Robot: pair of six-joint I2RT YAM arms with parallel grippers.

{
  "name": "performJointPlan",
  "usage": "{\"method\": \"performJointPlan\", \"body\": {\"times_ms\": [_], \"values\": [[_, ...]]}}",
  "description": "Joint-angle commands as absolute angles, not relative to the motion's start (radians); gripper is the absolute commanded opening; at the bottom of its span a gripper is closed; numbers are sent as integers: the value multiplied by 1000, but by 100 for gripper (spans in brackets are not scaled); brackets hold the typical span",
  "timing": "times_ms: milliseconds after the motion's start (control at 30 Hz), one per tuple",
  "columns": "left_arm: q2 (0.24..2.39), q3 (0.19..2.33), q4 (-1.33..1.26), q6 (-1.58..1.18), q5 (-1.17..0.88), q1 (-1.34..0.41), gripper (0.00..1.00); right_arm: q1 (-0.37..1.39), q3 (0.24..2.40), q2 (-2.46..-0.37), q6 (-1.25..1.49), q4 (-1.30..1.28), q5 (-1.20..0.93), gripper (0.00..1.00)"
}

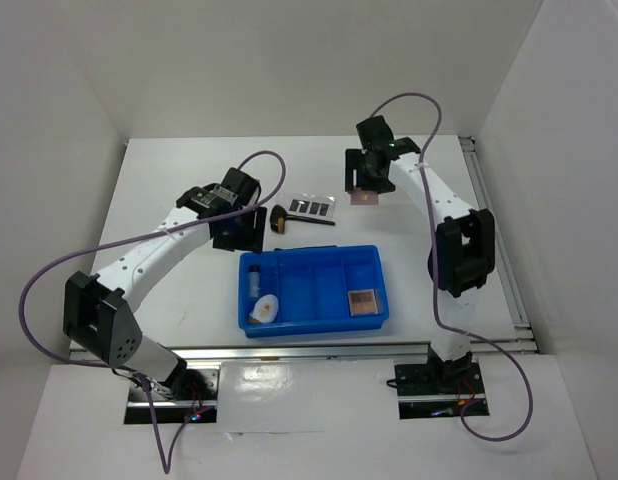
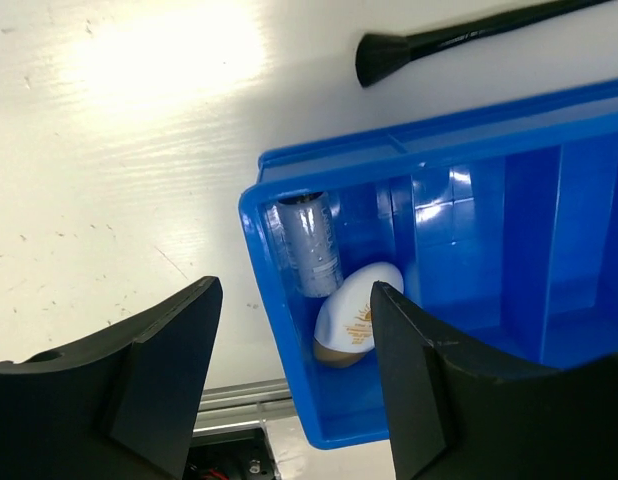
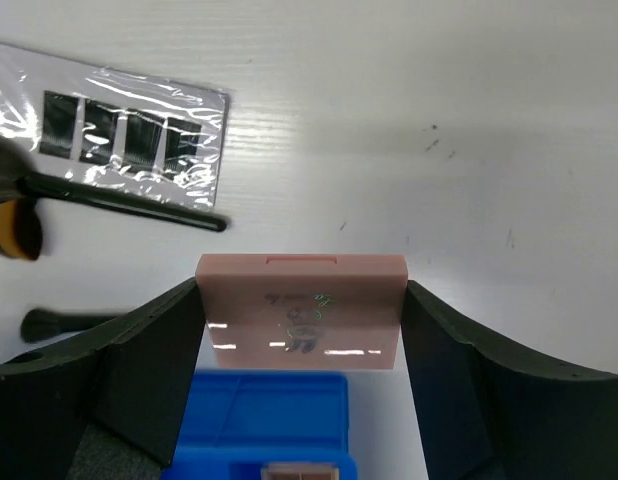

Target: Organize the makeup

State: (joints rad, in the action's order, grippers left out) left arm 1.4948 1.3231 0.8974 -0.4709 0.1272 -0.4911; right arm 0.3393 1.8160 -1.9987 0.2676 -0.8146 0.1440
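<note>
R gripper [image 3: 301, 298] jaws pinch pink compact [image 3: 301, 320] mid-frame by side edges: stiff, light, prob slippery; L gripper [image 2: 296, 295] open, empty.

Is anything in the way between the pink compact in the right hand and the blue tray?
Nothing visible does. The right hand holds the pink compact beyond the far wall of the blue tray, bare table between; palette and brush lie aside.
</note>
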Motion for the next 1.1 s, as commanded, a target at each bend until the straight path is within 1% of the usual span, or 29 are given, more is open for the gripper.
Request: {"method": "performJointPlan", "body": {"times_ms": [0, 233, 367, 500, 767, 867, 900, 933, 1067], "values": [[1503, 1382, 920, -472, 178, -483, 75, 334, 1784, -1864, 285, -885, 158, 63], [1494, 1405, 931, -494, 175, -462, 75, 371, 1475, -1570, 287, -911, 54, 63], [1494, 1405, 922, -494, 152, -462, 75, 391, 1361, -1482, 278, -934, -15, 63], [1494, 1405, 922, -494, 152, -453, 75, 448, 1283, -1447, 278, -943, -61, 63], [1485, 1405, 922, -494, 152, -453, 75, 538, 1180, -1447, 311, -943, -29, 63], [1474, 1405, 922, -494, 152, -453, 75, 557, 1155, -1457, 321, -933, -20, 67], [1474, 1405, 922, -494, 152, -453, 75, 557, 1155, -1457, 321, -933, -20, 72], [1474, 1405, 922, -494, 152, -453, 75, 557, 1146, -1466, 321, -933, -20, 75], [1474, 1405, 922, -503, 143, -453, 76, 577, 1146, -1485, 330, -923, -11, 82]]}}
